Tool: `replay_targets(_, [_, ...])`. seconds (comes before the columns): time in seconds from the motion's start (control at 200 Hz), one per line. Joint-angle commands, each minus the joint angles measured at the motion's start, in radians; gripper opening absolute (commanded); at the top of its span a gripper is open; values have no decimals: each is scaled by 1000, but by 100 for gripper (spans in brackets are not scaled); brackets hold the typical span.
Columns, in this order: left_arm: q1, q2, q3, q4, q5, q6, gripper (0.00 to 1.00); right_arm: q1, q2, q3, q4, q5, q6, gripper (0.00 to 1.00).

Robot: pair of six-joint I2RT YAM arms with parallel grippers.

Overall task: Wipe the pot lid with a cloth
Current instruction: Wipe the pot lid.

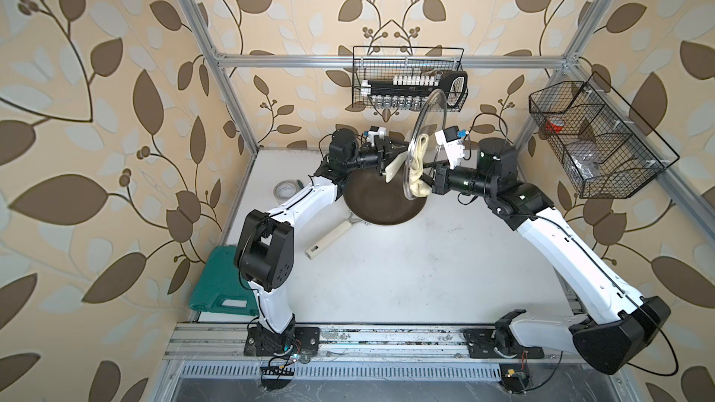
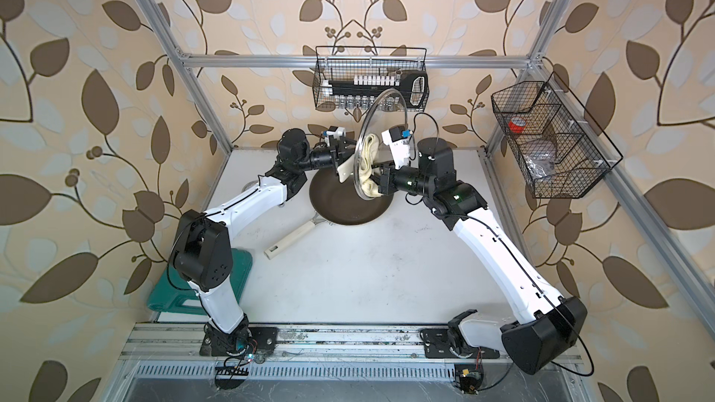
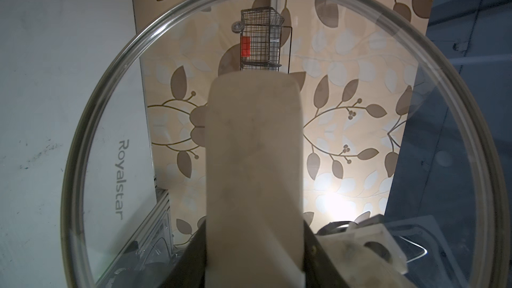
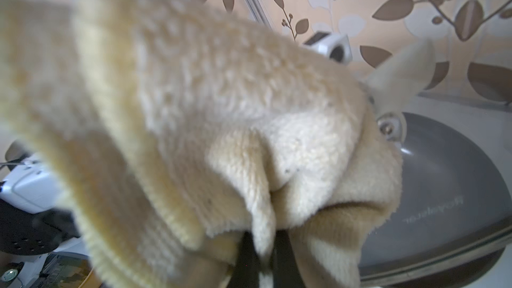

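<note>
While left claw (image 1: 385,165) clamps cream bar handle (image 3: 253,162), we see pot lid (image 1: 433,117) upright over frying pan (image 1: 381,204), far centre. Right claw (image 1: 430,183) pinches cloth (image 1: 419,160) against glass. We judge lid heavy, slick, breakable, handle safest hold; cloth soft, limp.

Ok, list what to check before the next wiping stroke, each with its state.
1. Left hand shut on the pot lid by its bar handle: ok.
2. Right hand shut on the cloth: ok.
3. Cloth lies against the lid's underside: ok.
4. Lid stands on edge, underside facing the right hand: ok.
5. Lid's lower rim clear of the frying pan: cannot tell.
</note>
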Motion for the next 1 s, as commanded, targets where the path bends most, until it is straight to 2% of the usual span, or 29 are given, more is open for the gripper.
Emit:
replay_targets(0.0, [-10, -126, 32, 204, 17, 62, 0, 2, 43, 115, 20, 9, -23, 0])
replay_targets(0.14, [-9, -121, 24, 256, 77, 47, 0, -80, 112, 202, 47, 60, 48, 0])
replay_targets(0.425, [-10, -88, 74, 454, 129, -105, 0, -258, 228, 269, 63, 115, 124, 0])
replay_targets(0.75, [-10, -111, 104, 462, 101, -97, 0, -311, 187, 57, 58, 115, 76, 0])
replay_targets(0.995, [-9, -123, 100, 455, -11, -87, 0, -248, 81, -112, 49, 58, 49, 0])
